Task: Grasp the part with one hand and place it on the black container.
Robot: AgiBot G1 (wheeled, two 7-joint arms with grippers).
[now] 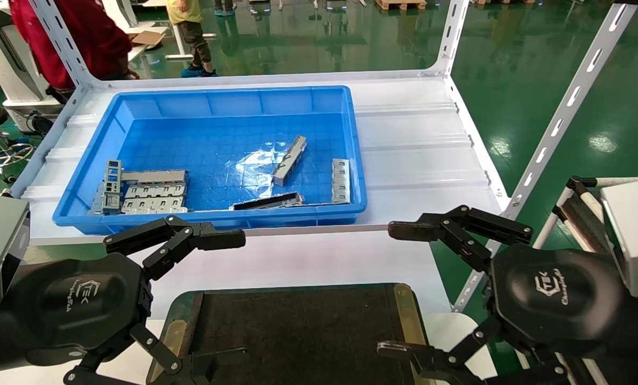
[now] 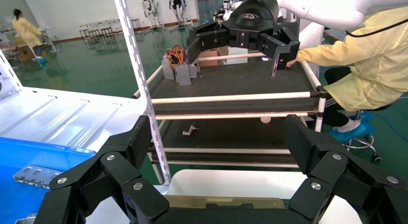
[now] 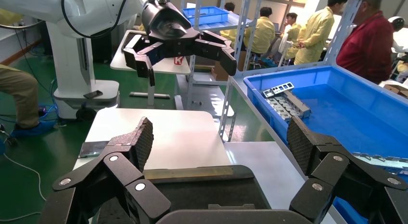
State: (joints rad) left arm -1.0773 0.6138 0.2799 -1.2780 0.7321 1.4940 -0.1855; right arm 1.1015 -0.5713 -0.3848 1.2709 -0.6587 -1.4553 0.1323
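Nothing is done yet as I read it: the part lies in the blue bin at the surface's far edge, the black container (near edge) bare, my left end effector and right end effector both spread wide, holding nothing.

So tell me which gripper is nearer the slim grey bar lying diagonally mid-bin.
Left, narrowly. The right gripper hangs outside the blue bin's front right corner; the left gripper sits before its front left, nearer to the bar.
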